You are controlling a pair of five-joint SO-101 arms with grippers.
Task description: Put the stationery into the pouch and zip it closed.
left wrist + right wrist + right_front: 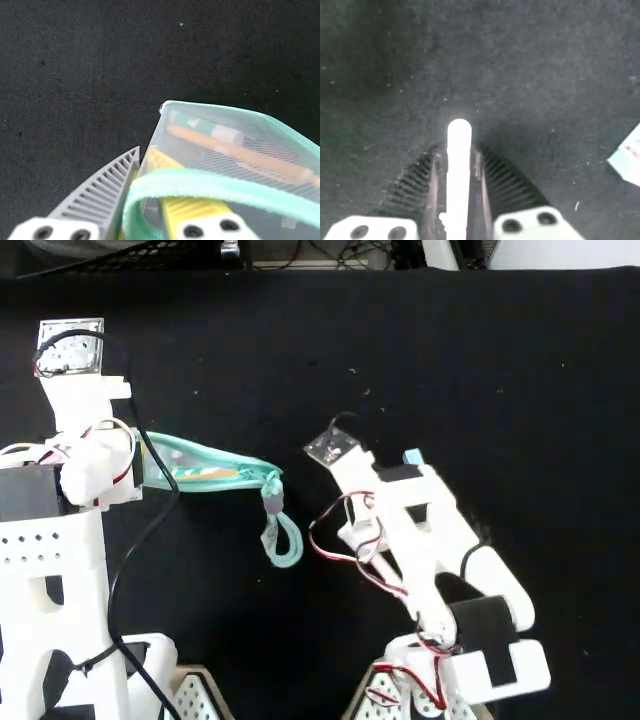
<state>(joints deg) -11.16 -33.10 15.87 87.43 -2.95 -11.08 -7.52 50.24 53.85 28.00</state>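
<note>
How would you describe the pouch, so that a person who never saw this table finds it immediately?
On the black table, find the left gripper. It grips the pouch: clear mesh, mint-green edge and hanging loop, an orange pencil inside, unlike the plain white stick in the right gripper.

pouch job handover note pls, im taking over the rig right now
Left gripper: shut on one end of the pouch.
Right gripper: shut on a white stick, apart from the pouch.
Done: an orange pencil is inside the pouch.
On the table: a small light-blue piece lies beside the right arm.
Left: put the white stick in, probably the light-blue piece too, then zip it closed. I cannot tell how far the zip stands open.
</note>
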